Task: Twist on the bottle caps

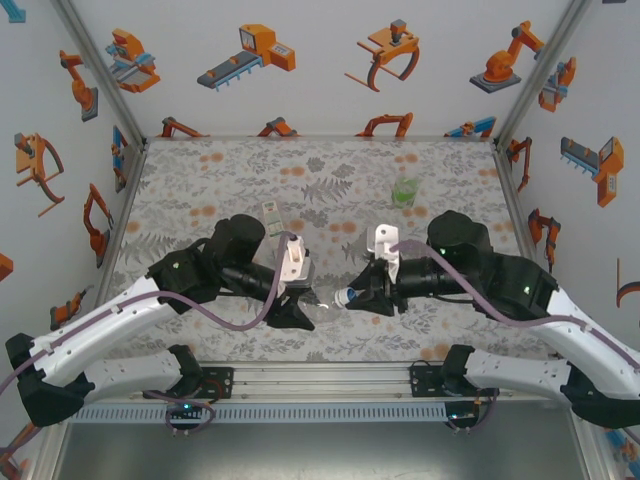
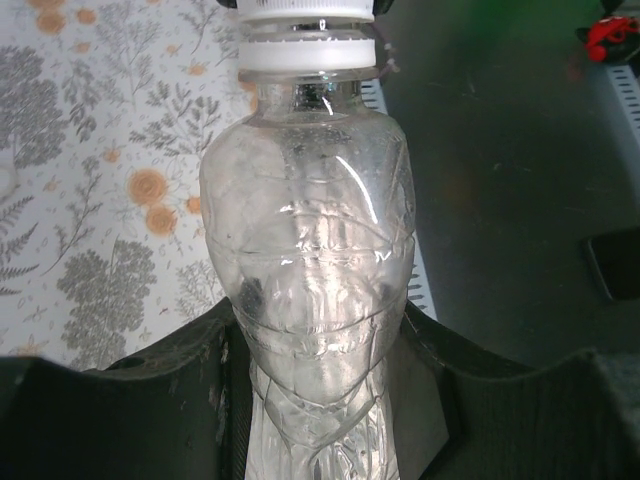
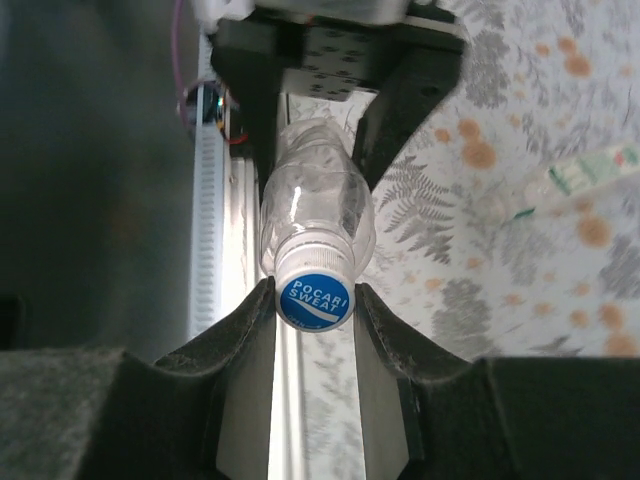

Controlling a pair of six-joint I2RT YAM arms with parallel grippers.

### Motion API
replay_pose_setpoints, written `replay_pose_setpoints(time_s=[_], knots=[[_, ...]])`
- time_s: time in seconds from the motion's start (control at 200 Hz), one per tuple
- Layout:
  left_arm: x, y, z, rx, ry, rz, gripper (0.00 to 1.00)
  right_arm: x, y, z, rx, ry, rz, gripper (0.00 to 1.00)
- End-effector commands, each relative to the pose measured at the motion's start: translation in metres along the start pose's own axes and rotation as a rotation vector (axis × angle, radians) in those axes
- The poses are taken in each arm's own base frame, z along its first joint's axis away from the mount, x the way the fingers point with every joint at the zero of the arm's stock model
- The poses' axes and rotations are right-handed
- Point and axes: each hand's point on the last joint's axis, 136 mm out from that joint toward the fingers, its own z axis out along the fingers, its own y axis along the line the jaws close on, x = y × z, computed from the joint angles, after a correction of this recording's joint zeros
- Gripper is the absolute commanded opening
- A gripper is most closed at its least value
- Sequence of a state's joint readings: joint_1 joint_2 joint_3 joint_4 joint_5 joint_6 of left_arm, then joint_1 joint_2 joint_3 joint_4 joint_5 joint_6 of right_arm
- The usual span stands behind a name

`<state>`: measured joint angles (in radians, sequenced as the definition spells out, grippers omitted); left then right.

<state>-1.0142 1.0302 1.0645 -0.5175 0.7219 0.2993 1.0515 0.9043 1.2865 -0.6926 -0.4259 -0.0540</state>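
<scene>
Capping the plain bottle above the surface, two bottles waiting.

The white-and-green-labelled bottle (image 1: 270, 215) is lying on the surface (image 1: 200, 190), its cap too small to judge. The left pincer (image 1: 300, 308) is clamping the unlabelled bottle (image 2: 310, 280) by its body, sideways in the air. The blue-topped cap (image 3: 315, 302) is sitting on its neck, and the right pincer (image 1: 362, 292) is pinching it. Tightening looks under way. The green-labelled bottle (image 1: 405, 190) is standing far right, seemingly untouched.

The plain bottle (image 1: 322, 300) hangs over the tabletop's (image 1: 200, 180) near edge, body between the left fingers (image 2: 150, 380), cap (image 3: 315, 300) between the right fingers (image 3: 240, 340). Behind it, a labelled bottle (image 1: 270, 213) lies to the left and another bottle (image 1: 405, 190) sits far right.
</scene>
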Motion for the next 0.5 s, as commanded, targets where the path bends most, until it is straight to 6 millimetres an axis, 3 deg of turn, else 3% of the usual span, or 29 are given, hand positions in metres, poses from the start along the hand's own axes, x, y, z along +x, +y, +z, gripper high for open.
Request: replay_pose_setpoints(time_s=[0.0,0.145,0.28,0.431,0.496], knots=[[-0.003,0.02,-0.001,-0.122,-0.015,0.021,0.0,-0.014,-0.03,0.007,0.128,-0.134,0.432,0.0],[0.002,0.028,-0.002,-0.173,-0.008,0.022,0.0,0.016,-0.073,0.004,0.376,-0.181,0.969,0.0],[0.007,0.03,0.0,-0.179,-0.002,0.028,0.0,0.057,-0.083,0.001,0.528,-0.15,1.383,0.0],[0.007,0.03,0.001,-0.172,0.0,0.033,0.0,0.051,-0.081,0.01,0.473,-0.168,1.421,0.0],[0.007,0.029,0.002,-0.166,-0.001,0.034,0.0,0.046,-0.081,0.004,0.485,-0.164,1.355,0.11]])
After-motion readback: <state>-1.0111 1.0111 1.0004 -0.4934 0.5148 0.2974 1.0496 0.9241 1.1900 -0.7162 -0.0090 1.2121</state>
